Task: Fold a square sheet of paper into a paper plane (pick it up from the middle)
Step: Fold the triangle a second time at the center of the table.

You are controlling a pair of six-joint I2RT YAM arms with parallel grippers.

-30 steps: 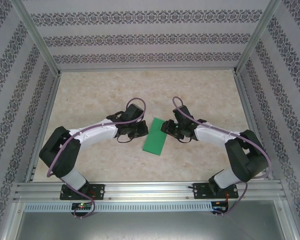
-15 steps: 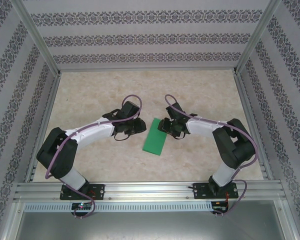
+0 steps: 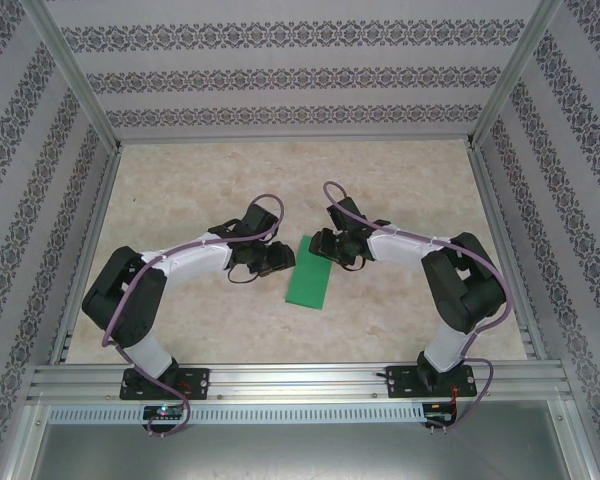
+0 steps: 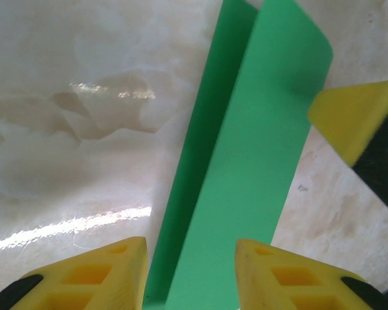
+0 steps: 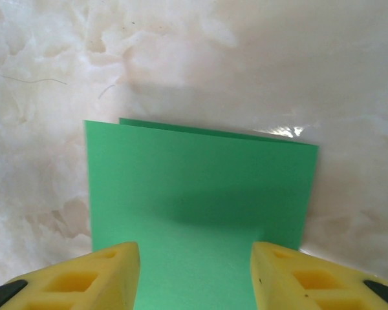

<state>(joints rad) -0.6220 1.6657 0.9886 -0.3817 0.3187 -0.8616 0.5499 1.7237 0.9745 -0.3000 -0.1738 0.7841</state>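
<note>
The square sheet of paper (image 3: 308,278) is bright green and lies folded in half as a narrow rectangle on the table; no paper plane is in view. My left gripper (image 3: 277,259) is at the paper's left edge about midway along, open, with its fingers astride the doubled sheet (image 4: 258,161), whose top layer stands slightly off the lower one. My right gripper (image 3: 321,247) hovers at the far right corner, open, with the paper (image 5: 200,187) between its yellow fingers (image 5: 84,278). One right fingertip (image 4: 355,123) shows in the left wrist view.
The table is a pale marbled surface (image 3: 210,190) inside a patterned booth with aluminium posts (image 3: 75,75). A metal rail (image 3: 300,380) runs along the near edge by the arm bases. Bare tabletop lies behind and beside the paper.
My left gripper's jaws have opened at the paper's left edge. My right gripper has moved left and slightly away, to the paper's far corner. The paper has turned slightly.
</note>
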